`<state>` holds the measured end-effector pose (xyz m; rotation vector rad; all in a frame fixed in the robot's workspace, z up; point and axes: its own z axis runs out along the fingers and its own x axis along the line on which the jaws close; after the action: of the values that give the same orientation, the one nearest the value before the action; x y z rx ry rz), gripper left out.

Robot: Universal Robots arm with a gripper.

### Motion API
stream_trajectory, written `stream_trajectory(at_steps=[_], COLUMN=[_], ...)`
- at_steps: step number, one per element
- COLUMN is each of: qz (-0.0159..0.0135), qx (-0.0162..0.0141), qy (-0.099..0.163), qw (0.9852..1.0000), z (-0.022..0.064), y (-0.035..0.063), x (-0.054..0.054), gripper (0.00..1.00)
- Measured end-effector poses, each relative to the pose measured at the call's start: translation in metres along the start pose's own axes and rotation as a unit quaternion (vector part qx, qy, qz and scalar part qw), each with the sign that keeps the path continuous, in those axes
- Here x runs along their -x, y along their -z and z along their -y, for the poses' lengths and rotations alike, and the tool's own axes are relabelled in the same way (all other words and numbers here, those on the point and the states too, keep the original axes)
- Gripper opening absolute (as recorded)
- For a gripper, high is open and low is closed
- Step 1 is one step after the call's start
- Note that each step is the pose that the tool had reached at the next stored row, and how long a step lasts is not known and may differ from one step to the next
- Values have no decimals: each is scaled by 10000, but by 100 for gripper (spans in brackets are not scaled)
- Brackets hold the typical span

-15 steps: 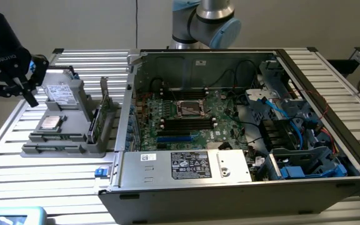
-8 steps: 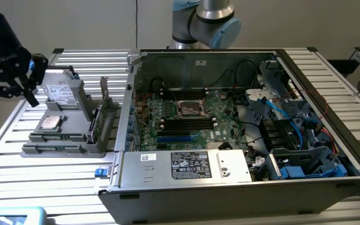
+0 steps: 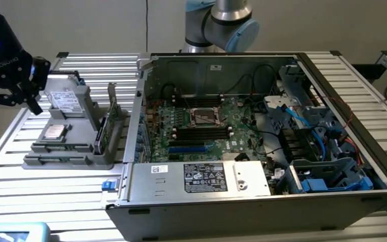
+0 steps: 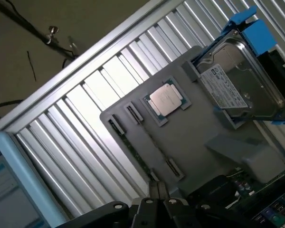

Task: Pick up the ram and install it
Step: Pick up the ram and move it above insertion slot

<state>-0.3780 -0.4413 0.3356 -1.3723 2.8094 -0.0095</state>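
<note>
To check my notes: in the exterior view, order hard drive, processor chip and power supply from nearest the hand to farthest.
1. Hard drive, beside the hand.
2. Processor chip, on the tray.
3. Power supply, in the case.

"ROBOTIQ" on the end effector (image 3: 15, 103), power supply label (image 3: 205, 177), hard drive label (image 4: 223, 88) (print illegible)

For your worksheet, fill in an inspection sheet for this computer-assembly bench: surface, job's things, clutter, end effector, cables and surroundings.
Surface: slatted metal table carrying an open computer case and a grey tray.
Job's things: ram lying in a tray slot, not yet picked up.
Clutter: hard drive, processor chip and an upright card on the tray.
End effector: end effector above the tray, near the ram.
Cables: blue and black cables inside the case.
Surroundings: light-blue device at the table's edge.
</note>
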Motion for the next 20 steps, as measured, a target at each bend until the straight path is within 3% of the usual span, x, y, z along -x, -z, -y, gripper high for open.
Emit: stream_trajectory(at_steps=[5, 10, 15, 20], qz=[4, 10, 13, 15], qx=[6, 11, 19, 29], qy=[449, 903, 1352, 1804], qw=[9990, 9959, 9908, 9836], z=[0, 0, 0, -1], y=[-3, -7, -11, -14], x=[0, 0, 0, -1], gripper=[11, 11, 11, 11])
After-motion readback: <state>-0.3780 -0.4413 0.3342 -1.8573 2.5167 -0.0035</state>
